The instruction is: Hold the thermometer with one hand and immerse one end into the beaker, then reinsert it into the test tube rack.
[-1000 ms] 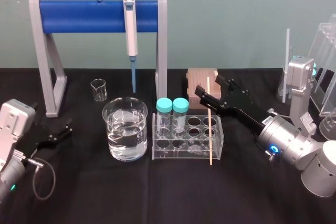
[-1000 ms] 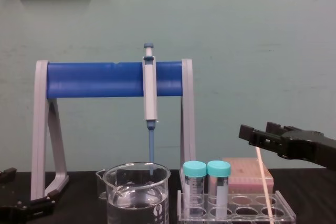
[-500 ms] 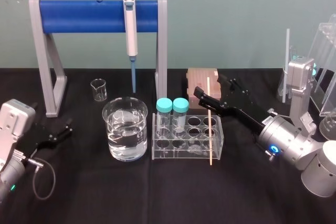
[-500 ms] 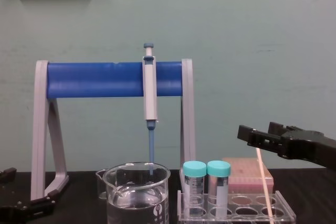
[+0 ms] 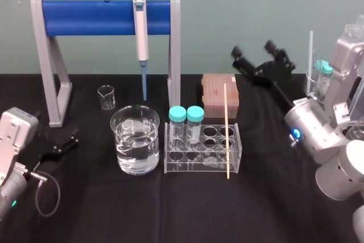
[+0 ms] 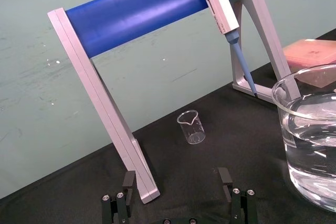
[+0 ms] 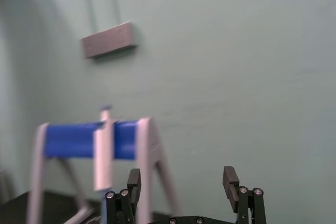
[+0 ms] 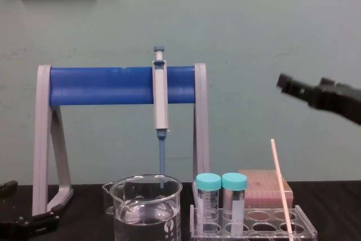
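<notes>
Head view shows the right claw (image 5: 257, 56) raised in the air behind and to the right of the rack, its two black fingers spread apart and holding nothing. Below and to its left, the long, thin cream-white thermometer (image 5: 226, 132) stands free in a hole at the right end of the low clear acrylic test tube rack (image 5: 170, 166), leaning slightly. Two teal-capped tubes (image 5: 186, 119) stand at the rack's left end. The large clear glass beaker (image 5: 135, 140), partly filled with water, sits just left of the rack on the black counter (image 5: 170, 209). The left claw (image 5: 63, 142) lies low at the counter's left side, fingers apart and empty.
</notes>
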Available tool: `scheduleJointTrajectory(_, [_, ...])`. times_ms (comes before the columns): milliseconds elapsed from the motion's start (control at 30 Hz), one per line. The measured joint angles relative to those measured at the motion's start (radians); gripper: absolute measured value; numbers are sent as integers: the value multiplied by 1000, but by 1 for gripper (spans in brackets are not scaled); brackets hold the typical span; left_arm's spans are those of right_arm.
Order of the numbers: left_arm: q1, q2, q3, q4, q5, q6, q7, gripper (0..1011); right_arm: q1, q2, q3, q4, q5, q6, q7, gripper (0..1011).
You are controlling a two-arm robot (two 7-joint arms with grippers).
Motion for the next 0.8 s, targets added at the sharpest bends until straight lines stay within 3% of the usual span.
scheduleJointTrajectory(200, [0,0,0,0,0,0,0,1004,-20,-57,44,-46,-99,65,-220,1003])
scheduleJointTrajectory(367, [0,0,0,0,0,0,0,1004,-26,-87,66,-24,-135,99,-295,1002])
scheduleJointTrajectory(533, [0,0,0,0,0,0,0,1004,-29,-105,75,24,-144,139,-307,1003])
scheduleJointTrajectory(800, [0,0,0,0,0,0,0,1004,-30,-110,66,69,-133,203,-252,1003])
